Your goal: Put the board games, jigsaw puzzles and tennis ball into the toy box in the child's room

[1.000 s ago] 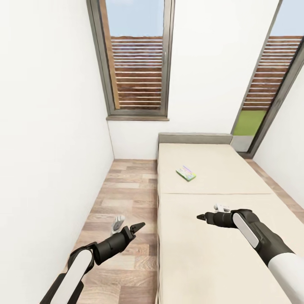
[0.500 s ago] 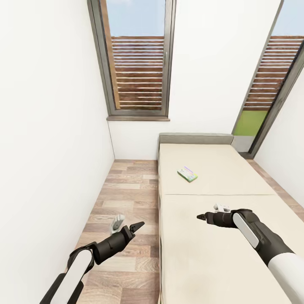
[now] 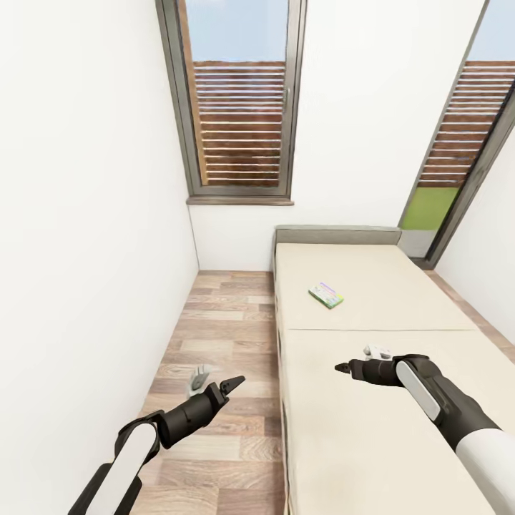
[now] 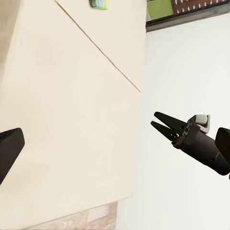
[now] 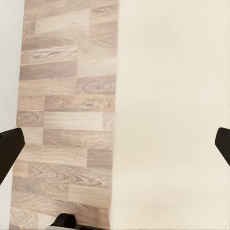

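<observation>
One board game point(image 3: 326, 294), a small flat box with a green edge and a pale face, lies on the far half of the cream bed point(image 3: 372, 429). It also appears in the left wrist view point(image 4: 99, 3). My right gripper point(image 3: 342, 368) hovers open over the bed's near half, well short of the box, holding nothing. The left wrist view catches the right gripper point(image 4: 157, 120) too, fingers slightly apart. Out over the wood floor beside the bed, my left gripper point(image 3: 232, 385) is open and empty. The table, toy box, jigsaw puzzles and tennis ball are out of view.
A white wall point(image 3: 86, 250) runs close along the left. A strip of wood-plank floor point(image 3: 222, 322) lies between it and the bed. A tall window point(image 3: 239, 107) stands at the far end, and a glass door point(image 3: 458, 164) at the far right.
The whole picture has drifted a little to the right, so the camera has moved. Both arms keep their pose, and the board game lies where it was on the bed.
</observation>
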Tool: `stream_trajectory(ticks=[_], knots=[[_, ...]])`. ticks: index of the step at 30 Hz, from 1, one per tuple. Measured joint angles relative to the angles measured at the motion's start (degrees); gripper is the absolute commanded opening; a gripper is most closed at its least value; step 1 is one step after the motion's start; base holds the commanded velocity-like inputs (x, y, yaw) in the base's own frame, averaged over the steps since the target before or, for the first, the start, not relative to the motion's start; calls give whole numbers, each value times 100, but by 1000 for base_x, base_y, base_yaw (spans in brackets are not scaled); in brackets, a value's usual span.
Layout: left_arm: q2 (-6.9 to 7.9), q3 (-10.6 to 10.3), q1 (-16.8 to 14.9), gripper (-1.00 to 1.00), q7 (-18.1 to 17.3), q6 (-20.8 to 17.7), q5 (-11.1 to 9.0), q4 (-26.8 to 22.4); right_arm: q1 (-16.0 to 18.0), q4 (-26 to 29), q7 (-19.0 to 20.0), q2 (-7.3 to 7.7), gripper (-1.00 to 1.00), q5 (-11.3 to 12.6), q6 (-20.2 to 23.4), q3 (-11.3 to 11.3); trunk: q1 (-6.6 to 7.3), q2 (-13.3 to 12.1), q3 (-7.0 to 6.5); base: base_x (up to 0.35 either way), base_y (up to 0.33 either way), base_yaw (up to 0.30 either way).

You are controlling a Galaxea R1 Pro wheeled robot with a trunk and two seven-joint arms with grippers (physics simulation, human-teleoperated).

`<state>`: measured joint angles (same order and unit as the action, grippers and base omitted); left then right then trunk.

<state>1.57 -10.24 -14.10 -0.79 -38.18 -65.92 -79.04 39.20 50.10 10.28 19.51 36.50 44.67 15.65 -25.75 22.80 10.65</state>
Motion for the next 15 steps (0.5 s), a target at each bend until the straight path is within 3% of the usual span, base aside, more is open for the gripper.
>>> stream_trajectory(ticks=[15], knots=[[4, -1, 1, 100, 0, 7, 1, 3, -21, -4, 10, 28, 100, -7, -209, -9, 1, 1, 0, 0, 252, 0]])
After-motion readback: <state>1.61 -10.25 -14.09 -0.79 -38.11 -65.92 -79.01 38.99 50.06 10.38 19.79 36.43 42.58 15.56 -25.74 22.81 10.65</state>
